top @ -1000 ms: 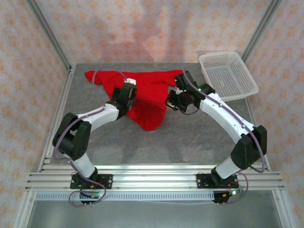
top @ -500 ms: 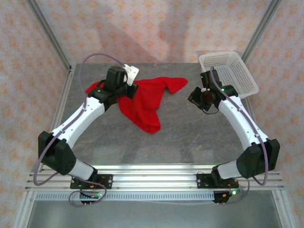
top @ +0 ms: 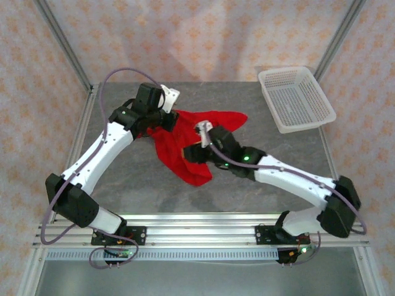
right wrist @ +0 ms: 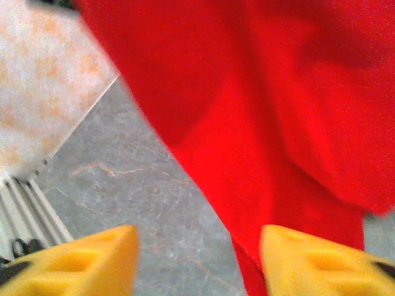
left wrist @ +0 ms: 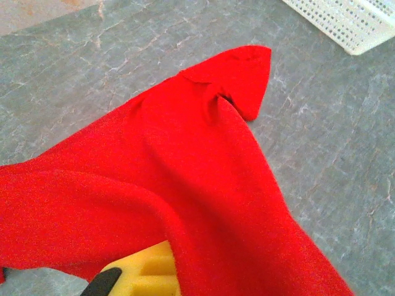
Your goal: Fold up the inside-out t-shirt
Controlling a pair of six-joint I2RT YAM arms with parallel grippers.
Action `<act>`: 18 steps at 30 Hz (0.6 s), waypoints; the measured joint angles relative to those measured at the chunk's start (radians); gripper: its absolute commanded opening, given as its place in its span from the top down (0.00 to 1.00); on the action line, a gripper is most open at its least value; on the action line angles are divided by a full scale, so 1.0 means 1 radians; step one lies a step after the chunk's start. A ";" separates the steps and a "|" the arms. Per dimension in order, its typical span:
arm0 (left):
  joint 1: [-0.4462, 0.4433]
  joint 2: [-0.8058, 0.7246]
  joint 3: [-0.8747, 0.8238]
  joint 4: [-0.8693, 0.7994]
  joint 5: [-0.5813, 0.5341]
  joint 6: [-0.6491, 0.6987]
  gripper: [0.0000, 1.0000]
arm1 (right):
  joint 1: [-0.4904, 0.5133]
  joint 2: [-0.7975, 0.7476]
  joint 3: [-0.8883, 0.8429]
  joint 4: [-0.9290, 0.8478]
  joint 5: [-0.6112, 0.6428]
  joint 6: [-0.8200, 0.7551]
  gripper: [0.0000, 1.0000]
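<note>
**Fingers of the left gripper (top: 163, 116) pinched on the t-shirt (top: 168, 147); right gripper (top: 189, 153) spread**

Bright red and crumpled, the t-shirt sits a little left of the middle of the table (top: 123, 179). From above it is an uneven wedge. Its broad upper edge is gathered under the left gripper, one sleeve-like flap reaches right, and a narrow tip points toward the near edge.

In the left wrist view the t-shirt (left wrist: 185, 172) spreads away from the camera in soft folds. It drapes over a yellow finger pad (left wrist: 145, 274) at the bottom of the view. A rounded flap lies flat on the grey stone-patterned table (left wrist: 345, 154), pointing toward the basket (left wrist: 352, 21). The left gripper's fingers are closed together with the cloth caught between them.

The right gripper hovers over the near right side of the cloth, its arm stretched low across the table. In its own view, the right gripper (right wrist: 197, 259) has its two yellow pads standing well apart with bare table (right wrist: 142, 203) between them. The t-shirt (right wrist: 278, 92) is blurred here, and its edge runs down just beside one pad. I cannot tell whether cloth and pad touch.

A white mesh basket (top: 308, 123) rests at the far right corner of the table, well apart from the t-shirt.
</note>
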 measured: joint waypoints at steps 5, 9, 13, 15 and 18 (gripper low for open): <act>0.000 0.005 0.003 -0.003 -0.001 -0.037 1.00 | 0.024 0.158 0.020 0.116 0.123 -0.153 0.50; 0.000 0.021 0.011 -0.018 -0.002 -0.051 1.00 | 0.023 0.253 0.049 0.128 0.433 -0.207 0.57; 0.000 0.029 0.018 -0.043 0.002 -0.047 1.00 | -0.050 0.263 0.050 0.089 0.642 -0.198 0.45; 0.000 0.031 0.022 -0.059 0.028 -0.043 1.00 | -0.119 0.263 0.056 0.029 0.678 -0.159 0.41; 0.000 0.053 0.039 -0.092 0.103 -0.040 1.00 | -0.204 0.260 0.066 -0.075 0.670 -0.105 0.38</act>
